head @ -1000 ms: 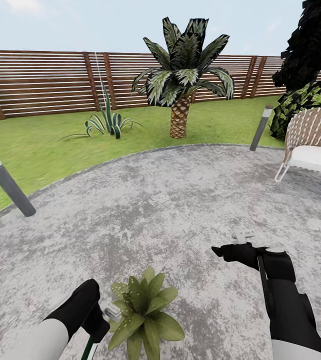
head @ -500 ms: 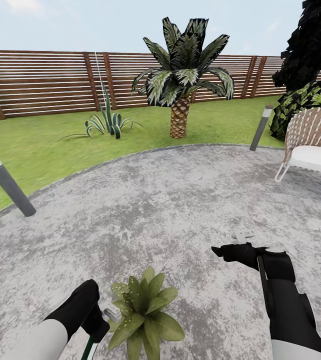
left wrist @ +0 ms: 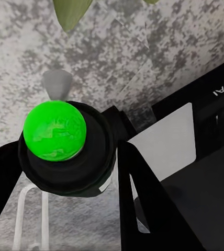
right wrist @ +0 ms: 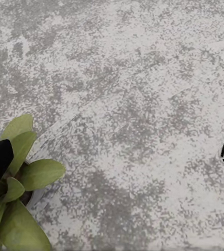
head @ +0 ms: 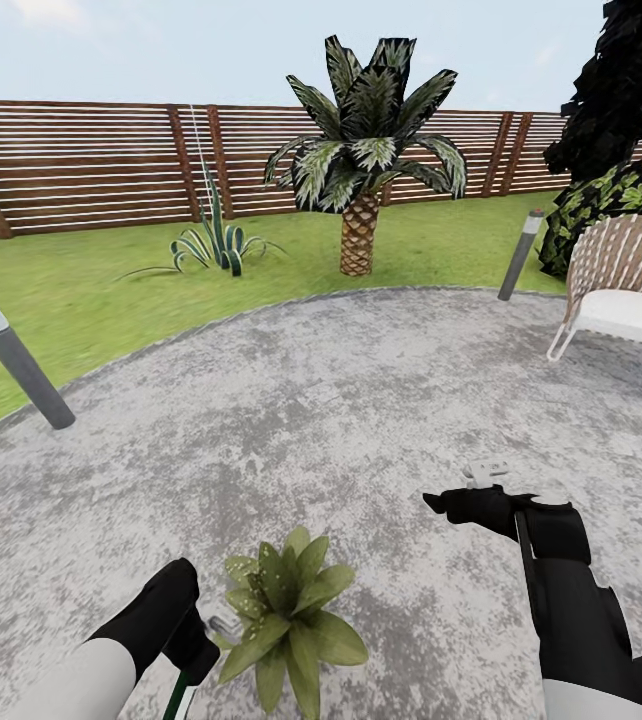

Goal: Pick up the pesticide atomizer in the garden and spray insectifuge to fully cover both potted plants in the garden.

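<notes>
At the bottom centre of the head view, 1 potted plant [head: 286,610] sits on the grey paving [head: 361,400], its leaves spreading toward the lower edge of the frame. Just left of it, at the lower left, the left gripper [head: 196,640] holds the pesticide atomizer [left wrist: 67,144]; in the left wrist view the jaws are pinching the bottle's dark body on both sides, its round cap showing bright green and its small nozzle pointing at the paving near a leaf tip. The right gripper [head: 441,502] hangs at the lower right over bare paving, well apart from the plant; its jaws are spread, with a fingertip at each side edge of the right wrist view and the plant [right wrist: 18,188] in that view's lower left corner.

Open paving fills the middle of the head view up to its curved border with the lawn [head: 91,290]. A bollard [head: 16,360] stands at the left edge, another bollard [head: 519,255] at the upper right, and a white chair [head: 626,290] at the right edge. A palm [head: 366,150], an agave [head: 216,240] and the slat fence [head: 81,165] lie beyond.
</notes>
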`<state>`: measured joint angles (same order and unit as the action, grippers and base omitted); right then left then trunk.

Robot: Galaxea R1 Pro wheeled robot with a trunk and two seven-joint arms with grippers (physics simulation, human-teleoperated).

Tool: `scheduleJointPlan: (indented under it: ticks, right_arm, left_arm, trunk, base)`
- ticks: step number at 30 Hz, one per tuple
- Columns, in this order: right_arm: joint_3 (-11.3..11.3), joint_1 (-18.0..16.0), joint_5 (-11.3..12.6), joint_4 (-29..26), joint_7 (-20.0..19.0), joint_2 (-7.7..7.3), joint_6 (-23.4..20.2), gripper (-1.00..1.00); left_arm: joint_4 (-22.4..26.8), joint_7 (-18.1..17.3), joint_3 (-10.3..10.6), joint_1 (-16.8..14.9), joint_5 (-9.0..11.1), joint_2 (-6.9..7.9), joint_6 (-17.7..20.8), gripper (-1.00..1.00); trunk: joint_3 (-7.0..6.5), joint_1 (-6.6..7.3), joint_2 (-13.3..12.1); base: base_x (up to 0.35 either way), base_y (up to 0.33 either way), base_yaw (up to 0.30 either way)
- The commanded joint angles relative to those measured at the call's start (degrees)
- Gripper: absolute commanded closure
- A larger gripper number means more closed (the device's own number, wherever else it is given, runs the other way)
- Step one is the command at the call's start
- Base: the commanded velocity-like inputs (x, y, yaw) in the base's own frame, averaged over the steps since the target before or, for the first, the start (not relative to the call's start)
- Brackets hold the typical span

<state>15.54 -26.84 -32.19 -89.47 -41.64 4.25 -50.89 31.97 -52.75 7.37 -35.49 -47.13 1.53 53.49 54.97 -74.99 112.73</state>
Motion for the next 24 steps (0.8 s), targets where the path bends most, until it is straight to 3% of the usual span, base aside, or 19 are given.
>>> scheduleJointPlan:
  ticks: [1,24]
  right_arm:
    - [0.1,-0.1,-0.6,-0.1,-0.6,0.06,-0.1,-1.00]
    - [0.1,-0.1,-0.6,-0.1,-0.6,0.06,-0.2,-1.00]
  left_arm:
    - [0.1,-0.6,0.3,0.0,-0.5,0.05,0.1,1.00]
    - [0.0,-0.5,0.7,0.0,-0.5,-0.04,0.0,1.00]
  trunk:
    - [0.05,0.01,0.0]
    - [0.05,0.01,0.0]
  base:
    - [-0.002,0.000,0.000]
    - [-0.047,-0.016,-0.039]
